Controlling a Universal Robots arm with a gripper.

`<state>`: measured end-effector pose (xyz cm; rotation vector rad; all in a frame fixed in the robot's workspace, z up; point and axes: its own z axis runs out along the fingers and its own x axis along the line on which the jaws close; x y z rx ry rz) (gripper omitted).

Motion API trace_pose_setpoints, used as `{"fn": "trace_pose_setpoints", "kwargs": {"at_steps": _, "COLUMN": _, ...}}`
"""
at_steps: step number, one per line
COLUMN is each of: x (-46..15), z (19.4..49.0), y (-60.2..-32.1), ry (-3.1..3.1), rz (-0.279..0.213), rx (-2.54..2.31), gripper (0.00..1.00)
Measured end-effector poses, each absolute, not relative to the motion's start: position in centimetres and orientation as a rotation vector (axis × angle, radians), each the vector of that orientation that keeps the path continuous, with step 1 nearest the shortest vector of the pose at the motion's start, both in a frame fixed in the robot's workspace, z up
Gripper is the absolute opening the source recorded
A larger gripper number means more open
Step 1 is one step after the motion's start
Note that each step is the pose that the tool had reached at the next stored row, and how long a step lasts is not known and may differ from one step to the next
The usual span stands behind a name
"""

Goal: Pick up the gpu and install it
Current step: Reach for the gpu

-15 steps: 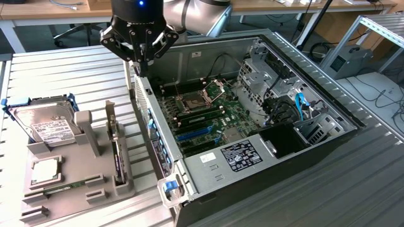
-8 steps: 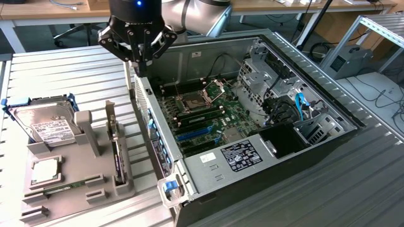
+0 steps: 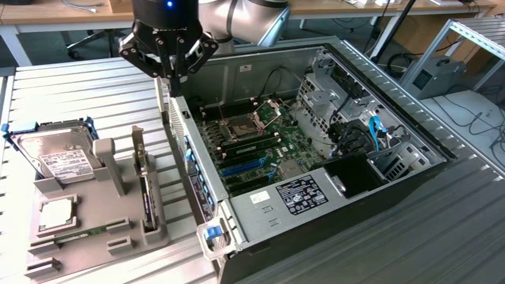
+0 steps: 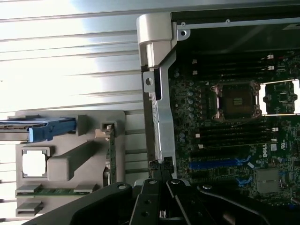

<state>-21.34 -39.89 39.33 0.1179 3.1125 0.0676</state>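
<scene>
The gpu (image 3: 145, 183) stands on edge in a slot of the grey holder tray (image 3: 110, 236), its silver bracket pointing up. In the wrist view the gpu (image 4: 111, 157) appears as a thin green edge. My gripper (image 3: 176, 89) hangs shut and holds nothing. It is over the rear wall of the open computer case (image 3: 410, 177), to the exterior view's right of the gpu and higher than it. In the wrist view the gripper (image 4: 161, 169) has its fingertips together above the case's metal edge. Inside the case lies the motherboard (image 4: 225, 136) with a blue slot (image 3: 240, 167).
The grey tray also carries a silver hard drive (image 3: 59, 157) in a blue frame, a square processor (image 3: 57, 214) and a memory stick (image 3: 79, 234). The case stands on a ribbed metal table (image 3: 79, 94). Cables and drive cages (image 3: 355, 118) crowd the case's far side.
</scene>
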Motion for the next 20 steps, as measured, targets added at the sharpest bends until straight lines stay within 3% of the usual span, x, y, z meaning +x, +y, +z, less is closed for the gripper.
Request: {"fn": "trace_pose_setpoints", "kwargs": {"at_steps": 20, "x": -22.19, "z": 39.33, "y": -39.89, "ry": 3.112, "rz": 0.068, "rx": 0.118, "gripper": 0.11}}
